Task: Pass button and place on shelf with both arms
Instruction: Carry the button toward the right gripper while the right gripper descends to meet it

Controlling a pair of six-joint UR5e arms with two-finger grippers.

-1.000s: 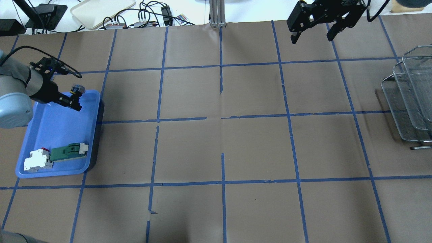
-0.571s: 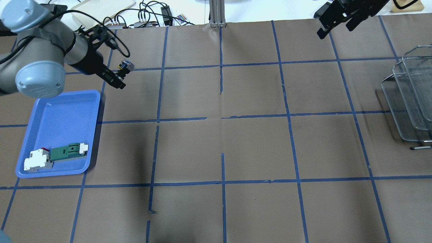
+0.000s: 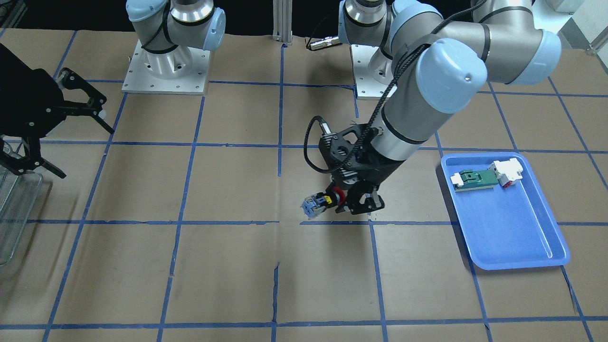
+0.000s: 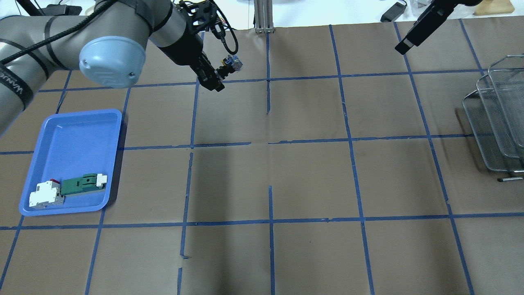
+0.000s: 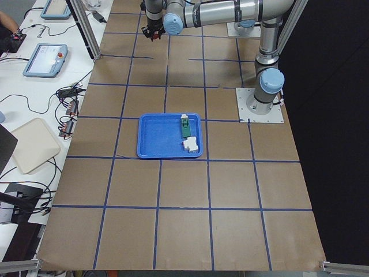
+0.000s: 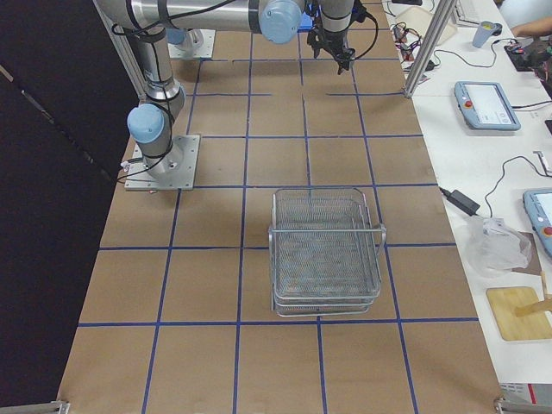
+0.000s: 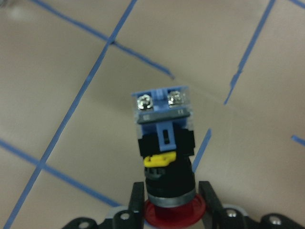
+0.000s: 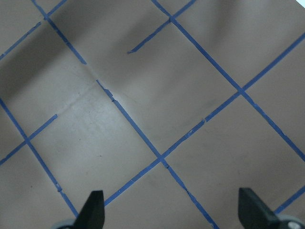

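Observation:
The button [image 3: 317,204] has a red cap, a black collar and a clear-blue block body. My left gripper [image 3: 354,202] is shut on its red cap and holds it in the air above the table's middle, with the block end pointing away from the gripper. The button also shows in the overhead view [image 4: 231,63] and in the left wrist view [image 7: 165,138]. My right gripper [image 3: 88,154] is open and empty, held high toward the shelf side; its open fingertips [image 8: 94,210] show over bare paper. The wire-mesh shelf [image 4: 497,123] stands at the table's right end.
A blue plastic tray [image 4: 73,131] lies at the left end with a green-and-white flat part [image 4: 84,183] and a white-and-red block [image 4: 45,194] in its near corner. Brown paper with a blue tape grid covers the table. An aluminium post [image 4: 262,16] stands at the far edge.
My left arm has carried the button up from over the blue tray and rightward to near the table's centre line. My right gripper has moved right and turned.

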